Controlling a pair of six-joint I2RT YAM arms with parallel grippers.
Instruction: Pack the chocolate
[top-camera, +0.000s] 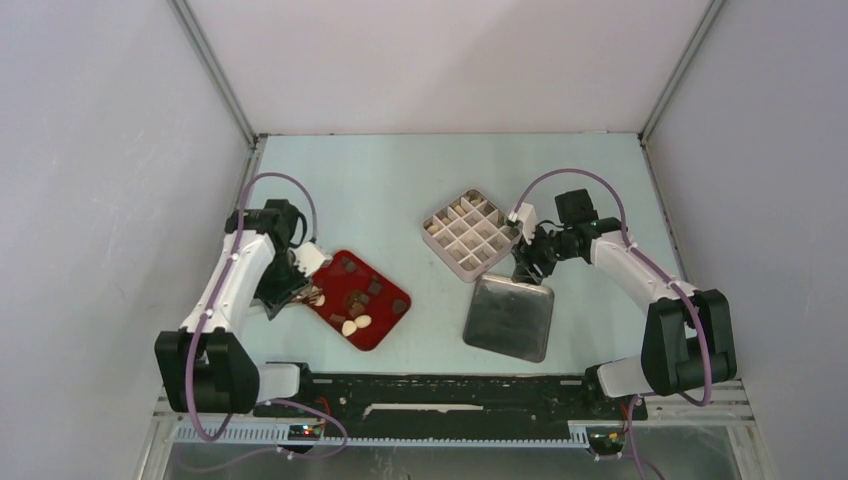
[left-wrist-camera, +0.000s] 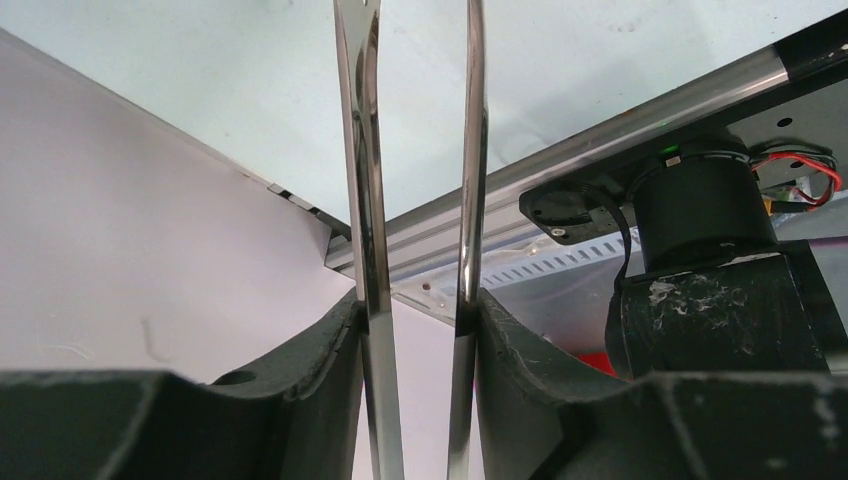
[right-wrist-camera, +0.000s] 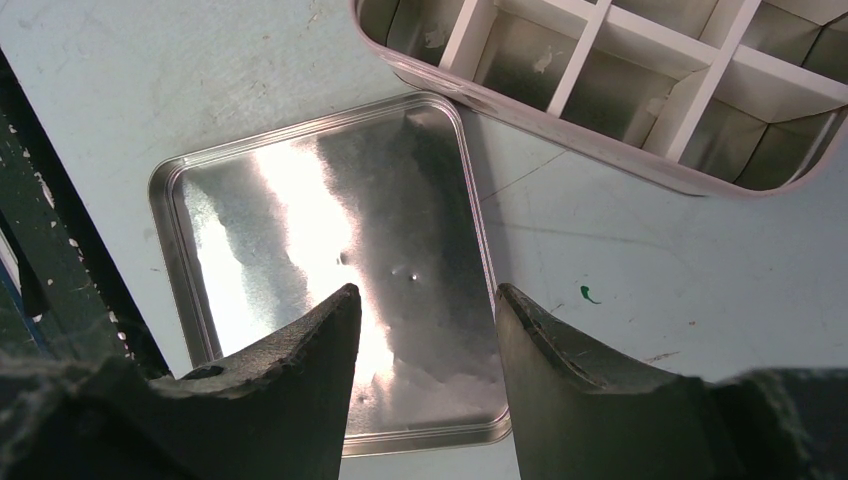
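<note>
From the overhead camera I see the small cream-white and dark brown chocolate pieces (top-camera: 362, 321) lying on the flat red rectangular tray (top-camera: 382, 333), left of centre on the pale green tabletop (top-camera: 400, 180). My left gripper (top-camera: 300, 288) sits at the tray's left edge. The shiny metal tongs (top-camera: 314, 297) reach from it onto the tray. Right of centre stands the white gridded box (top-camera: 470, 233), with the square silver tin lid (top-camera: 510, 318) just below it. My right gripper (top-camera: 527, 262) hangs where the two meet.

On the left wrist camera, the left gripper (left-wrist-camera: 415, 300) is clamped on the tongs (left-wrist-camera: 365, 200), one dark finger (left-wrist-camera: 330, 340) against each blade, and the blades stand apart. No chocolate shows here.

On the right wrist camera, the right gripper (right-wrist-camera: 425, 300) is spread and holds nothing. It is over the lid (right-wrist-camera: 280, 200), and the box (right-wrist-camera: 470, 35) is at upper right.
</note>
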